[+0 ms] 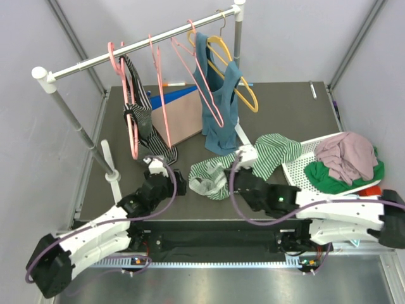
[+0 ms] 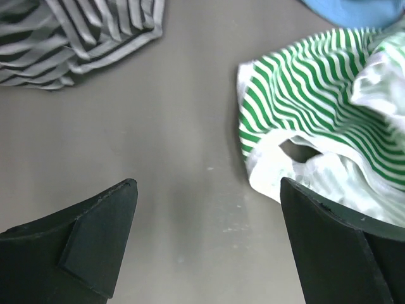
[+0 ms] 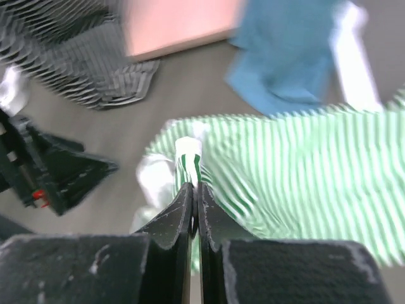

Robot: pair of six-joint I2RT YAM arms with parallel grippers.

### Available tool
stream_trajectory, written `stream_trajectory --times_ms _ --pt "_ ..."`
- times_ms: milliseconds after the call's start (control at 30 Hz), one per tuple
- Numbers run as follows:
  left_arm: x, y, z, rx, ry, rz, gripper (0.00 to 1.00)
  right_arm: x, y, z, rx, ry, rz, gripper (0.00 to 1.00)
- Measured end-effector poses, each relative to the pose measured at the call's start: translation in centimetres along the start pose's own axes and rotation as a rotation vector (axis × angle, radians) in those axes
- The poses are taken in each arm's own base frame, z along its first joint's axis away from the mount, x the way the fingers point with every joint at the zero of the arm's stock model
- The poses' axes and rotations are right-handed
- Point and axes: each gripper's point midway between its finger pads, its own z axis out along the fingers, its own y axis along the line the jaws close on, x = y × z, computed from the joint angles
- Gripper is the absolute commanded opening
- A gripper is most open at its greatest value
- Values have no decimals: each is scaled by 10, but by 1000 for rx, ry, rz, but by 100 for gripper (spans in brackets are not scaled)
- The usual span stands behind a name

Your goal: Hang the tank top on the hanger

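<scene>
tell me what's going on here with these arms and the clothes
The right gripper is shut on a fold of the green-and-white striped tank top, which lies crumpled on the table. The left gripper hovers open just beside the top, holding nothing. The thin pink hangers hang on the rail at the back, and the top is not yet on any of them.

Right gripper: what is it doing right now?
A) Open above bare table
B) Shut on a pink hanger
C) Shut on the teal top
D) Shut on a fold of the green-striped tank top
D: in the right wrist view the right gripper has its fingers pressed together, with a pinch of the tank top sticking up between them.
</scene>
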Motion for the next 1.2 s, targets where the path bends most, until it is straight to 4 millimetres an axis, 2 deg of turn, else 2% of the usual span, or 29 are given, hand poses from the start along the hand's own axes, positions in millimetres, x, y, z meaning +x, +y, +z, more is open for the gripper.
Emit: stream_trajectory --times_ms 100,233,367,533,667,733,767,800,833,867,967,1033,1100,1167,1200 --pt "11 -10 9 39 50 0 99 10 -40 -21 93 3 68 0" --pt "21 -24 19 92 88 -11 99 51 -87 -40 213 74 92 0" --pt "28 -32 27 118 114 -10 96 68 -109 -51 272 104 113 0" --pt "33 -39 37 131 129 -4 89 71 -118 -56 308 102 146 0" --pt "29 -46 46 142 122 2 77 72 -120 -57 318 103 158 0" --pt "28 -51 52 152 116 2 61 73 -120 -56 319 104 161 0" --pt "28 -52 54 154 115 5 49 73 -119 -56 320 104 164 0" --pt "28 -53 58 155 115 7 19 73 -119 -56 319 105 165 0" --pt "30 -54 61 153 120 10 7 73 -119 -56 317 105 167 0" --pt "31 -55 64 151 121 11 0 73 -118 -55 314 105 170 0" --pt "30 -53 68 141 115 31 0 71 -114 -53 301 97 183 0" --pt "21 -53 68 128 84 39 0 69 -111 -52 291 91 177 1" --pt "3 -51 62 107 28 41 0 64 -110 -50 283 79 163 0" --pt "-27 -49 49 81 -73 28 0 59 -112 -47 286 66 151 0" --pt "-49 -47 38 70 -147 10 0 54 -113 -44 289 53 147 0"
